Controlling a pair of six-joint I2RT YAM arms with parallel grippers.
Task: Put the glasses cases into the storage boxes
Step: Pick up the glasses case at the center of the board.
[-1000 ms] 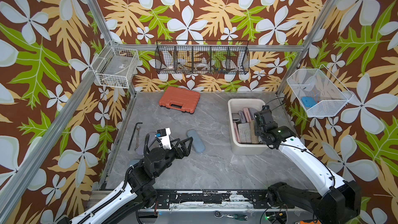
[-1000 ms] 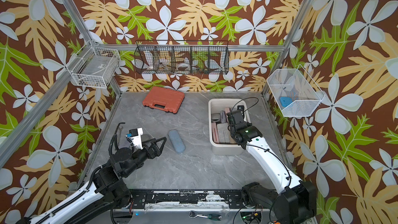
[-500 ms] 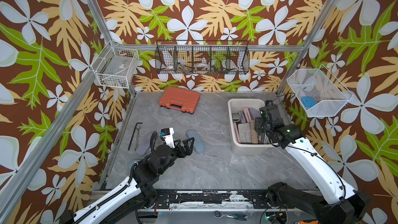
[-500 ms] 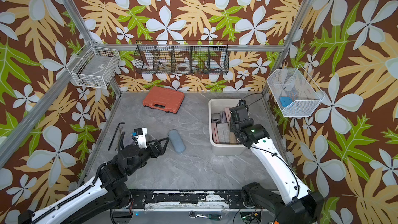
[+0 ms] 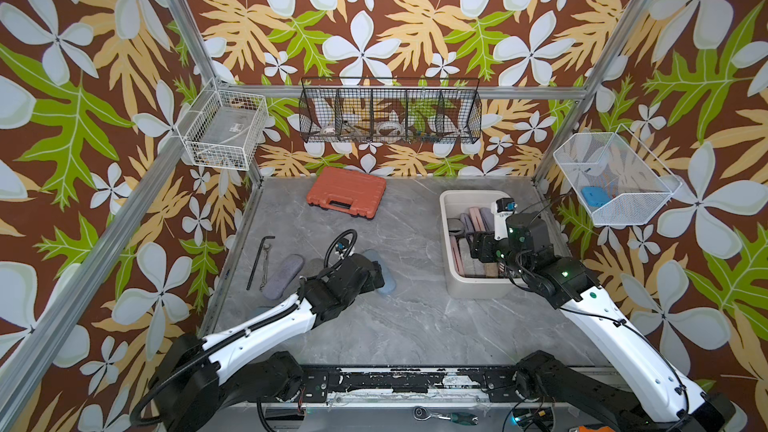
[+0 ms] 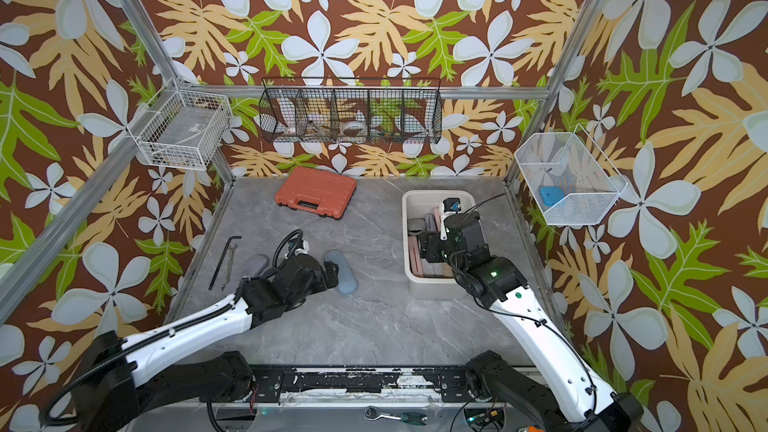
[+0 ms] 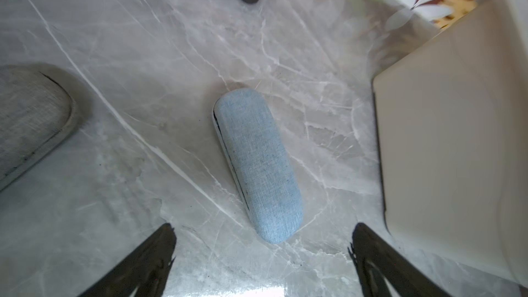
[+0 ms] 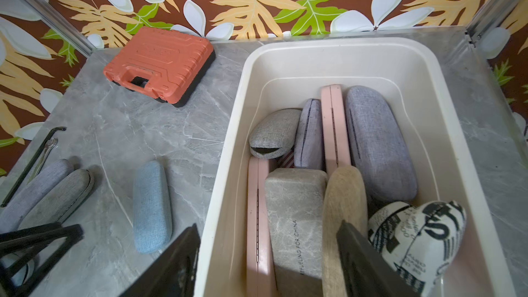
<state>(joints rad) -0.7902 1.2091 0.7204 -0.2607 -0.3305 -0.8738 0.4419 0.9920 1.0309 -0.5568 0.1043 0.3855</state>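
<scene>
Left arm [image 5: 266, 324] nearer blue fabric case [image 7: 257, 164]

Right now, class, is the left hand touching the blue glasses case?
Apart. The left wrist view shows bare table on both sides between the blue glasses case and the open left hand.

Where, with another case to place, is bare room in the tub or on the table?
Inside the cream plastic tub, only the strips between its far and right walls and the packed glasses cases are bare; the rest is crowded. Grey marble table: open between orange ribbed toolcase and blue fabric case.
</scene>
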